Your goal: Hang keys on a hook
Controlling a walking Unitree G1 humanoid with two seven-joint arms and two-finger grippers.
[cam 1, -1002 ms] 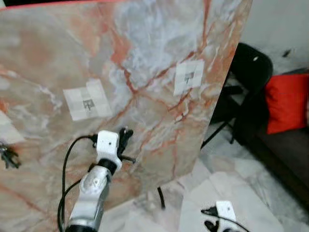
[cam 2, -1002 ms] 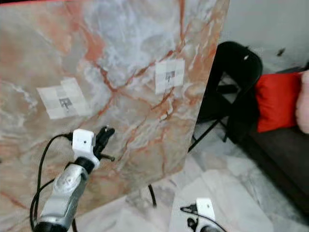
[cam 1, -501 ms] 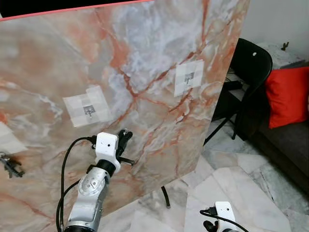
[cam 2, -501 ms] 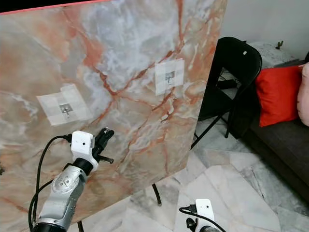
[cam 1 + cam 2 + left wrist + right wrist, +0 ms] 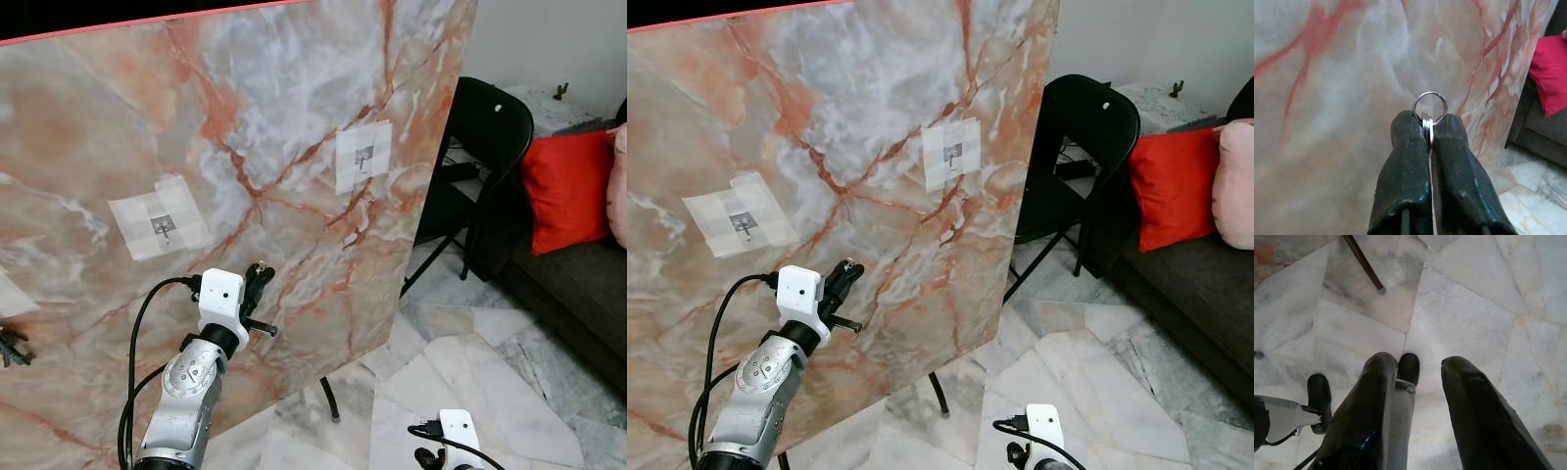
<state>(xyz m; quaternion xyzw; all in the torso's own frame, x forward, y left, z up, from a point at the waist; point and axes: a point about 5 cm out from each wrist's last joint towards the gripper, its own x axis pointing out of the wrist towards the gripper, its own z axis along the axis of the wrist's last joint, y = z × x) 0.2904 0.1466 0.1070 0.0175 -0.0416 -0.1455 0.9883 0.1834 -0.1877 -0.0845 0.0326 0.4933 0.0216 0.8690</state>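
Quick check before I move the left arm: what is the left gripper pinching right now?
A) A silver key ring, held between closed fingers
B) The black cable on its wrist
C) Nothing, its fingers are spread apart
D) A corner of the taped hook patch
A: in the left wrist view the left gripper has its black fingers pressed together on a silver key ring, in front of the marble board.
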